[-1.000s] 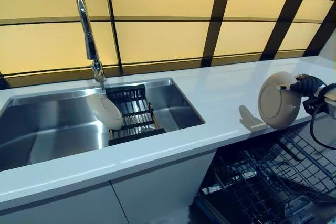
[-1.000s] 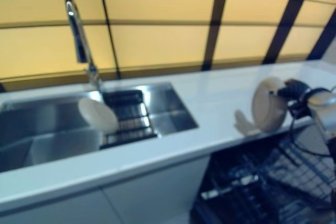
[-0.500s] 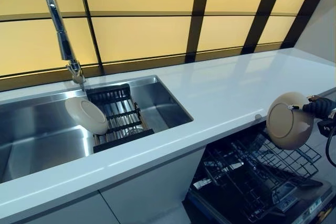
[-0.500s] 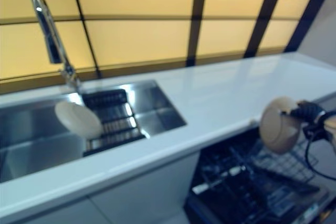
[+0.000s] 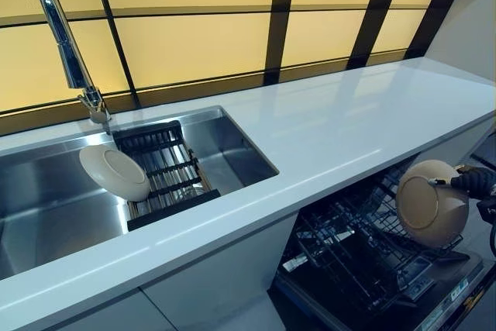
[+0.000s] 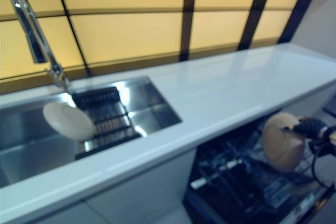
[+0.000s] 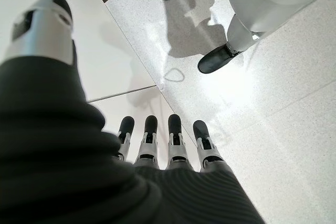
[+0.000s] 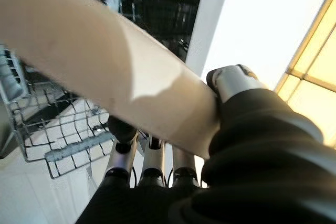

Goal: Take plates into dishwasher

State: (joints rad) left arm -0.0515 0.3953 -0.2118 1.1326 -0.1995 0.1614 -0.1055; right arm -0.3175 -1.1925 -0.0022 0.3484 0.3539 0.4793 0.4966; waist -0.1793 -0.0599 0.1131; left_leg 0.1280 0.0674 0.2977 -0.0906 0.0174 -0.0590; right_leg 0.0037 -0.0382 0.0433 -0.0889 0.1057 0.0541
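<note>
My right hand (image 5: 474, 182) pinches the rim of a beige plate (image 5: 431, 201), holding it on edge over the open dishwasher's wire rack (image 5: 364, 242), below the counter edge. In the right wrist view the plate (image 8: 89, 66) sits between my thumb (image 8: 231, 80) and curled fingers (image 8: 144, 156), with the rack (image 8: 58, 140) beyond. A second beige plate (image 5: 114, 174) leans against the drying rack (image 5: 163, 172) in the steel sink (image 5: 46, 207). My left hand (image 7: 163, 145) hangs with straight fingers over the floor, holding nothing.
A white counter (image 5: 349, 122) runs right of the sink, a tall chrome tap (image 5: 66, 44) behind it. The dishwasher door (image 5: 418, 300) lies open below. White cabinet fronts (image 5: 209, 284) stand left of the dishwasher.
My right hand has carried the plate down from counter level to over the dishwasher rack. The camera has turned right, shifting the sink leftward in view.
</note>
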